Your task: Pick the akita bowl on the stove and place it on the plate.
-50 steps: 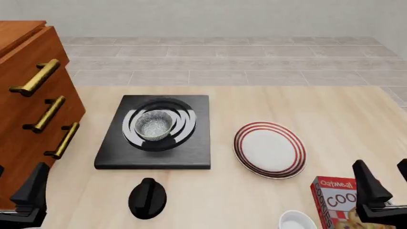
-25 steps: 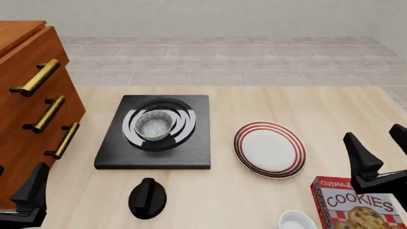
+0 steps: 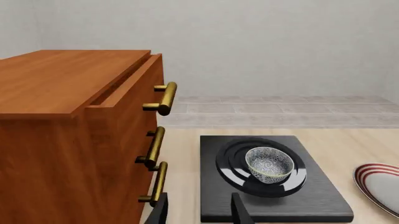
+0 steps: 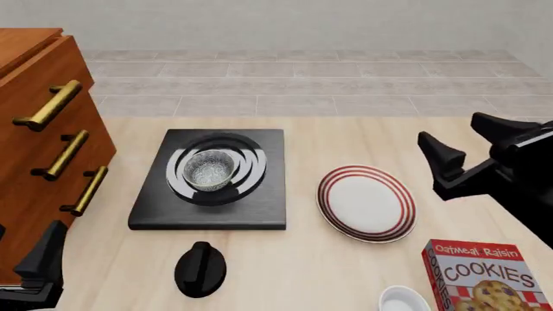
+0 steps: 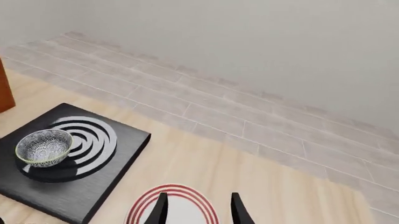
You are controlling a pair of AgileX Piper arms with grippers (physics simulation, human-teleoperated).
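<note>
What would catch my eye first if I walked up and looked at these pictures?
Probably the black stove in the middle of the table, with the little speckled akita bowl sitting on its white-ringed burner. Just to its right lies the red-rimmed plate, bare, and above that hangs the right gripper, open. A tall wooden cabinet with brass handles fills the left edge.
</note>
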